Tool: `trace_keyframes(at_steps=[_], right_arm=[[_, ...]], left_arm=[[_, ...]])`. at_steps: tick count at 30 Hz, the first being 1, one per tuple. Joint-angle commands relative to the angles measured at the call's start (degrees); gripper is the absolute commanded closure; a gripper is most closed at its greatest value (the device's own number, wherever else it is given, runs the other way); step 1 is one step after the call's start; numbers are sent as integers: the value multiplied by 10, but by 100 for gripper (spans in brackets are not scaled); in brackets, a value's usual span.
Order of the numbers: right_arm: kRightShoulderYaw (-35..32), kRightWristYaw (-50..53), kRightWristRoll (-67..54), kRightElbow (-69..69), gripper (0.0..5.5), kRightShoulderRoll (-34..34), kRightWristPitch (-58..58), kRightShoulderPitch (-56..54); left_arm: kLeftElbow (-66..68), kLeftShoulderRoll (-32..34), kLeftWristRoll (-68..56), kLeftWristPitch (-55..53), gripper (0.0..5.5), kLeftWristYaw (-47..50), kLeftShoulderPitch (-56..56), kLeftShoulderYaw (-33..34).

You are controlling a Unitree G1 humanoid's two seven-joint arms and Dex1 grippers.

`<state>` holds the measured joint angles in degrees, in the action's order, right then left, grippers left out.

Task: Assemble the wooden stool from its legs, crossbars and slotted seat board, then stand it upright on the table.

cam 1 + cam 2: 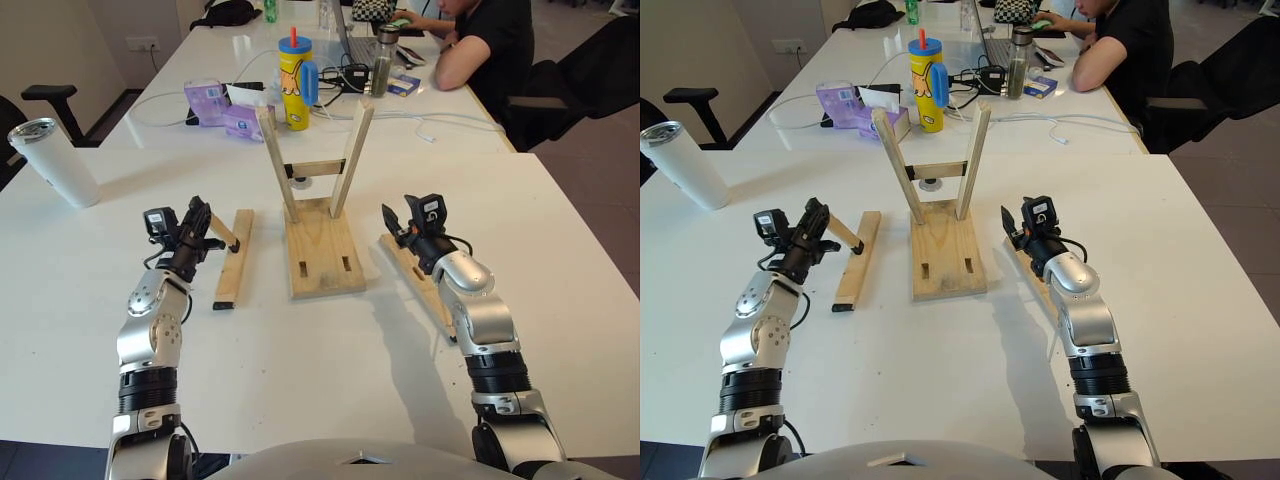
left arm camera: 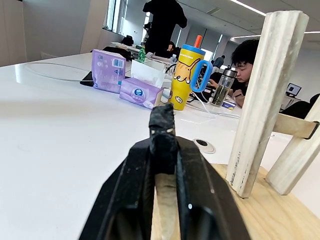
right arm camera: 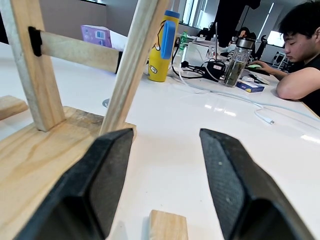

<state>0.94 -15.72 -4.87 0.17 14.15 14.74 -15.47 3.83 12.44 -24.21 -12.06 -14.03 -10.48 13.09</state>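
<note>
Left wrist view has the left hand (image 2: 162, 150) closed tight on a short bar (image 2: 166, 200), most of the wood hidden between its fingers. From the head, that bar meets a loose leg (image 1: 233, 262) lying flat on the bench (image 1: 300, 390) left of the seat (image 1: 325, 262); the joint itself is hard to make out. The seat lies flat mid-bench, with two upright legs (image 1: 278, 165) standing in its far end, tied by a crossbar (image 1: 315, 168), and two slots (image 1: 345, 263) bare. The right hand (image 3: 166, 137) is wide open, gripping nothing, over the end of a second loose leg (image 3: 168, 226), which the right arm largely covers.
</note>
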Motion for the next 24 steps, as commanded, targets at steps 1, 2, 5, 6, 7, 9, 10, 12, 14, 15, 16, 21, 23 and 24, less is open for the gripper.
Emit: trace_keyframes(at_steps=[1,2,5,6,7,9,10,12,14,15,16,21,23,24], right_arm=[[6,2,8,-1,304,-4,-8,-1],[6,2,9,0,304,-4,-9,-1],[6,2,10,0,304,-3,-11,0],[5,1,10,0,304,-3,-11,0],[5,1,10,0,304,-2,-11,1],[6,1,11,2,304,-3,-11,-2],[6,1,11,3,304,-4,-12,-2],[5,1,12,2,304,-4,-12,-2],[3,2,13,1,304,-5,-13,-1],[3,2,13,0,304,-5,-13,0],[2,2,14,-1,304,-5,-13,0],[3,0,15,6,304,-6,-14,-6],[3,-1,15,7,304,-5,-15,-7],[3,-2,16,8,304,-5,-15,-8]], left_arm=[[31,1,50,-29,509,31,33,-21],[32,0,53,-29,509,31,34,-25],[42,-3,55,-37,509,31,34,-30],[44,-1,57,-38,509,29,34,-34],[43,0,58,-39,509,25,33,-38],[41,6,66,-39,509,17,33,-49],[40,8,71,-37,509,13,35,-54],[42,13,84,-23,509,-3,42,-73],[59,26,123,0,509,-13,57,-105],[67,26,129,6,509,-15,62,-110],[73,24,129,10,509,-17,65,-110],[84,22,118,20,509,-20,66,-94],[76,23,112,18,509,-20,58,-87],[71,25,111,18,509,-21,55,-86]])
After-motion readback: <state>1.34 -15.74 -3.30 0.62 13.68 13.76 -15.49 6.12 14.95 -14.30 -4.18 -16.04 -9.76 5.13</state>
